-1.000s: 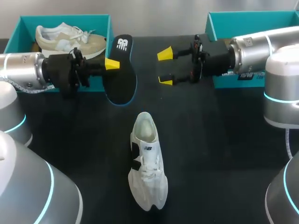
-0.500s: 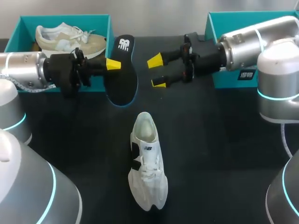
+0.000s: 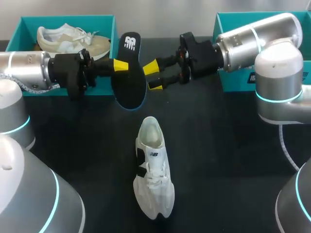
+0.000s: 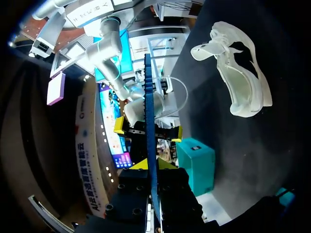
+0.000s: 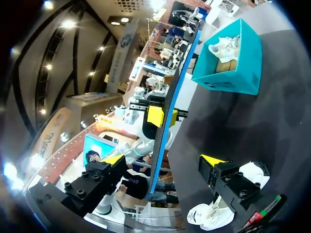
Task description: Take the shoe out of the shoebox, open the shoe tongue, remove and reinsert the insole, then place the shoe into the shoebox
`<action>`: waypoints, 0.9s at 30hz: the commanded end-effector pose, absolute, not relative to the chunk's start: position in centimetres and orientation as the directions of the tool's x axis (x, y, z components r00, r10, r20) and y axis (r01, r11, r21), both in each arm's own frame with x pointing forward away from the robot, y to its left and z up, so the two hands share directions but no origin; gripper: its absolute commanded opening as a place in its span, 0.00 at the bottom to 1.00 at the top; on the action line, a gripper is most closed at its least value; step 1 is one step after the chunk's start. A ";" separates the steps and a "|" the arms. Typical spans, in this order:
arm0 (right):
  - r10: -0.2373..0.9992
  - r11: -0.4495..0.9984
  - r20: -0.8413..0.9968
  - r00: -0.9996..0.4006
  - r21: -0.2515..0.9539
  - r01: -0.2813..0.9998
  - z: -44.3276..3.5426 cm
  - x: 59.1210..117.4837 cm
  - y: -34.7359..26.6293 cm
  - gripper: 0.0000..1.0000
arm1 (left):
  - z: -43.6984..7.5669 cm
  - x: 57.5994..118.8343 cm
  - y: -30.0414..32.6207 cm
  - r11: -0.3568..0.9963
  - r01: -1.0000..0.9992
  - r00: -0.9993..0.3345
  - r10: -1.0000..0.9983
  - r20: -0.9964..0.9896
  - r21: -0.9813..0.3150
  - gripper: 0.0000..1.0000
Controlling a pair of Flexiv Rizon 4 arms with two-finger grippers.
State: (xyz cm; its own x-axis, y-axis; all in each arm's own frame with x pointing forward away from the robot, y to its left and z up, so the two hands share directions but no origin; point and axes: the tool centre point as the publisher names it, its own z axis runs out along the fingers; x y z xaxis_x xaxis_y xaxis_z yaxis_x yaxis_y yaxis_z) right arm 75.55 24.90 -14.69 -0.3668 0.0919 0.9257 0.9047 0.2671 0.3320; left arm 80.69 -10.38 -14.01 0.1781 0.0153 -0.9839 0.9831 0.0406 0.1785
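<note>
— What stood on the black bench?
— Two teal boxes at its far edge. The left shoebox held a beige shoe. The right shoebox was partly hidden behind the right arm.
— And the white shoe?
— It sat near the middle of the bench, outside both boxes, with its toe towards the robot.
— The insole?
— It was out of the shoe, held above the bench beyond the heel. The left jaws were clenched on it.
— The right jaws?
— Released and spread wide, with their yellow tips right at the insole's edge. Whether they touched it could not be told.
</note>
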 end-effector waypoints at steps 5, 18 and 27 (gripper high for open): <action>0.072 0.257 0.924 -0.376 0.347 0.902 -15.5 76.3 26.3 1.00 | -14.3 80.2 -11.3 0.063 0.981 0.184 0.011 -0.983 0.184 0.00; 0.064 0.242 0.922 -0.381 0.356 0.902 -16.4 75.8 26.9 0.49 | -14.4 80.1 -12.0 0.091 0.976 0.199 0.002 -0.980 0.198 0.00; 0.059 0.223 0.920 -0.389 0.367 0.903 -16.4 75.8 26.9 0.44 | -14.5 80.0 -12.2 0.100 0.970 0.222 0.005 -0.975 0.221 0.00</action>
State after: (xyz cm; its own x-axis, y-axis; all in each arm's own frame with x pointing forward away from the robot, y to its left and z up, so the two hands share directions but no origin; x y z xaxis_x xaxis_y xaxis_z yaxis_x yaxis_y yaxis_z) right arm 75.98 26.79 -16.34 -0.3880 0.0573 0.9199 0.9021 0.2278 0.3664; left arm 80.19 -12.13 -14.45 0.2194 0.0053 -0.9756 0.9712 0.0946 0.2189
